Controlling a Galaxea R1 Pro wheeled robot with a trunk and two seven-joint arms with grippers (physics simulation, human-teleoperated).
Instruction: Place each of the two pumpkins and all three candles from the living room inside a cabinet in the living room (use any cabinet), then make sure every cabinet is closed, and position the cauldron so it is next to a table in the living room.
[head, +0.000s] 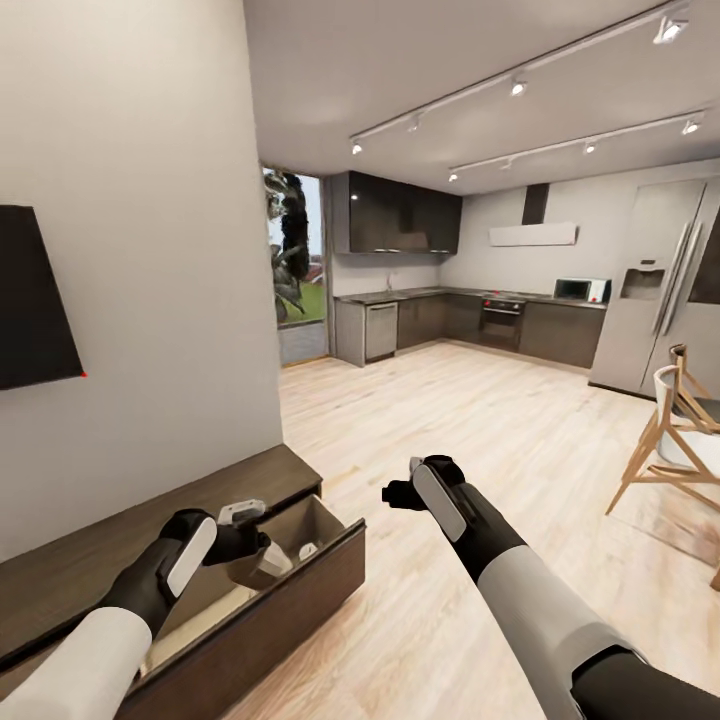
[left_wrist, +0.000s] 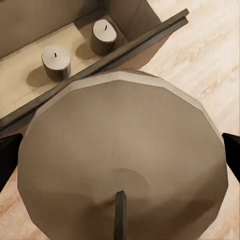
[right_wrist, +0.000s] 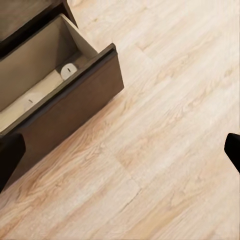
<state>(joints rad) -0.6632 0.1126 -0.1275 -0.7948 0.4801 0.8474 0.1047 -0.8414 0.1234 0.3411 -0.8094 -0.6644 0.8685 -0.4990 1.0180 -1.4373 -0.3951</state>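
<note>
My left gripper is shut on a tan candle, which looms large between the dark fingers with its wick end toward the camera. It hangs over the front edge of the open drawer of the dark-brown cabinet. Two more candles stand upright on the light tan drawer floor; in the right wrist view they show only as pale round shapes. My right gripper is open and empty above the wood floor, to the right of the drawer. The pumpkins and the coffee table are out of view.
A black TV hangs on the wall above the cabinet. Light wood floor stretches toward the kitchen counters and fridge. A wooden chair stands at the right.
</note>
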